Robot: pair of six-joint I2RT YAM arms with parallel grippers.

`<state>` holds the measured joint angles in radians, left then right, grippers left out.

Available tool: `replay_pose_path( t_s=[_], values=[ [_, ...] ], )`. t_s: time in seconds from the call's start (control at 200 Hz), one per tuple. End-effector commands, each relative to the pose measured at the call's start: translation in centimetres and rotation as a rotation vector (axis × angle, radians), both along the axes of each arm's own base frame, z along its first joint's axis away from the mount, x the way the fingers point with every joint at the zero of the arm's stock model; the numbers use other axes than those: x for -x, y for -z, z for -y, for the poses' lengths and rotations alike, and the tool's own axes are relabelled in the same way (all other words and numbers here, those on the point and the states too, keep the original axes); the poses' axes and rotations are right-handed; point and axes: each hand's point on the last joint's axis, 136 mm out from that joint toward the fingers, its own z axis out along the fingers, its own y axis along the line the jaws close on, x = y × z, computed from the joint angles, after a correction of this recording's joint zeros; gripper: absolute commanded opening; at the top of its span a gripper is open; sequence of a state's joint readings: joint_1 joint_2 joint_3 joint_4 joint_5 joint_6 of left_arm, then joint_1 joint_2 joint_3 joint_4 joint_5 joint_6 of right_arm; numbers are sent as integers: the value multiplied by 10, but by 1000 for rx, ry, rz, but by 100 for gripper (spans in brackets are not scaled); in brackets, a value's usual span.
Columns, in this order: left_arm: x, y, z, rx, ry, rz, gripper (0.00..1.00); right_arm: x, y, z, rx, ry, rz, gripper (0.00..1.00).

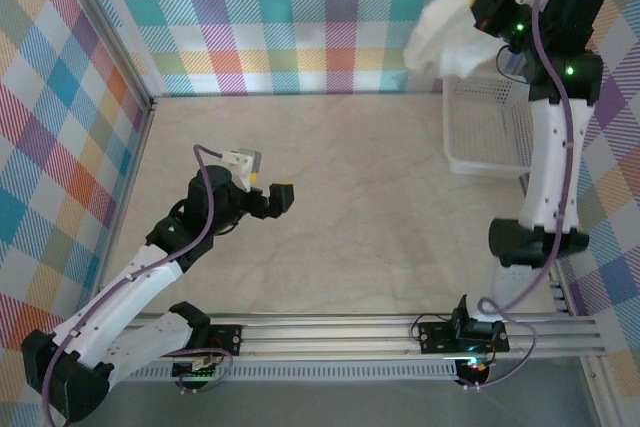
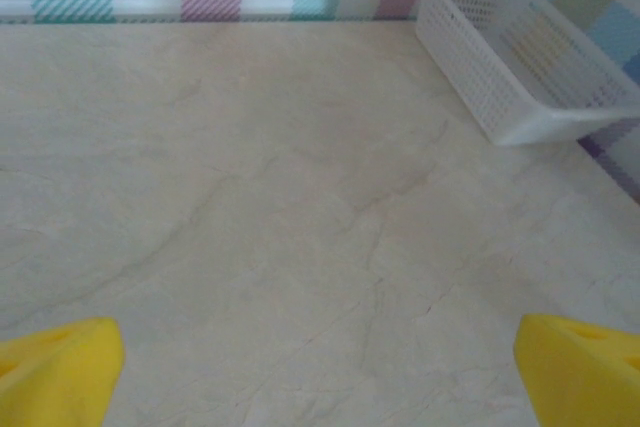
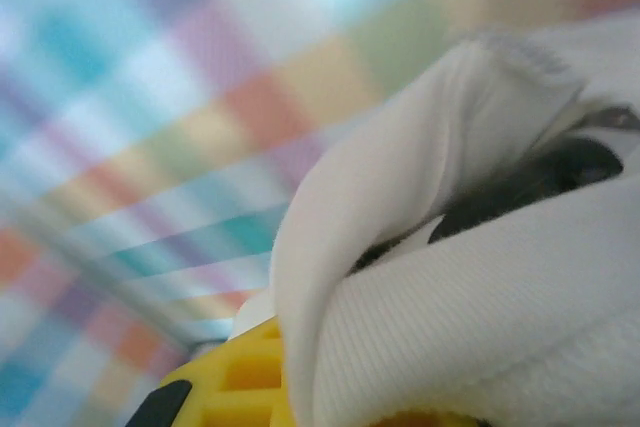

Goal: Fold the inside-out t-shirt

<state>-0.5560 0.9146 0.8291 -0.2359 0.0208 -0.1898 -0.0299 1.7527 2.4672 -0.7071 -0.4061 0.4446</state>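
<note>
The white t-shirt hangs bunched in the air at the back right, above the far end of the basket, clear of the table. My right gripper is raised high and shut on it. In the right wrist view the ribbed cloth folds over a yellow finger, with a dark patch showing in a fold; the right gripper is mostly buried in cloth. My left gripper hovers over the table's left middle, open, its yellow fingertips wide apart with nothing between them.
A white plastic mesh basket stands at the right edge of the table, seen at the upper right of the left wrist view. Checked walls close off the back and both sides. The beige tabletop lies bare between the arms.
</note>
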Motion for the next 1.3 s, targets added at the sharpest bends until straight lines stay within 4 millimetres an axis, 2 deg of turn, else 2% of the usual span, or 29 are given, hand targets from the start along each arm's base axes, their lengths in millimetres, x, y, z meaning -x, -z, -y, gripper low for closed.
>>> replay_pose_path(
  t_s=[0.0,0.03,0.045,0.085,0.16,0.22,0.225,0.23,0.26,0.305,0.34,0.38,0.43,0.475,0.55,0.615,0.74,0.79,0.87,0.93,0.99,1.09,1.14,1.2,1.265,1.295],
  values=[
    [-6,-23,-10,52,-101,7,100,3,49,-54,-54,-211,-162,0],
    [-8,-28,-12,59,-116,13,100,6,67,-66,-61,-249,-212,0],
    [-6,-22,-14,42,-125,-11,100,8,76,-73,-63,-270,-236,0],
    [-7,-23,-19,36,-152,-15,100,12,106,-89,-66,-320,-311,0],
    [-7,-21,-26,21,-186,-28,100,26,175,-116,-60,-410,-457,1],
    [-7,-16,-32,11,-216,-48,100,39,242,-126,-60,-402,-602,11],
    [-6,-16,-32,9,-217,-50,100,42,256,-126,-59,-403,-634,15],
    [-7,-15,-33,8,-220,-52,100,41,255,-126,-59,-395,-628,15],
    [-6,-11,-36,2,-235,-66,100,49,291,-127,-51,-356,-705,25],
    [-6,-3,-40,-7,-261,-95,100,69,345,-131,-24,-337,-828,27],
    [-6,4,-44,-17,-281,-126,100,87,371,-137,-10,-370,-906,28],
    [-6,12,-46,-27,-293,-163,100,104,389,-139,-2,-399,-983,31],
    [-7,25,-46,-34,-296,-221,100,116,399,-136,18,-398,-1027,36],
    [-10,38,-42,-35,-282,-282,100,119,401,-127,57,-356,-1026,43],
    [-16,59,-24,-30,-217,-384,100,116,393,-112,119,-277,-969,53],
    [-22,78,-4,-41,-147,-482,100,110,390,-99,172,-200,-922,57],
    [-44,103,28,-27,-98,-635,100,103,421,-46,284,127,-967,64],
    [-58,110,41,-13,-91,-658,100,103,436,-34,296,197,-989,67],
    [-82,123,41,-48,-168,-674,99,102,460,-39,304,163,-1001,72],
    [-103,132,27,-128,-259,-651,98,97,474,-53,304,78,-1017,73],
    [-125,134,13,-174,-321,-627,97,91,484,-68,285,9,-1053,73],
    [-162,133,1,-139,-356,-607,96,75,496,-81,238,-17,-1061,72],
    [-178,135,-6,-136,-375,-601,96,68,503,-84,222,-14,-1060,66],
    [-197,139,-16,-129,-403,-602,96,61,514,-85,225,1,-1094,52],
    [-215,147,-22,-116,-418,-626,96,60,519,-85,230,6,-1129,14],
    [-225,152,-22,-110,-418,-636,96,61,518,-85,225,10,-1126,2]
  ],
)
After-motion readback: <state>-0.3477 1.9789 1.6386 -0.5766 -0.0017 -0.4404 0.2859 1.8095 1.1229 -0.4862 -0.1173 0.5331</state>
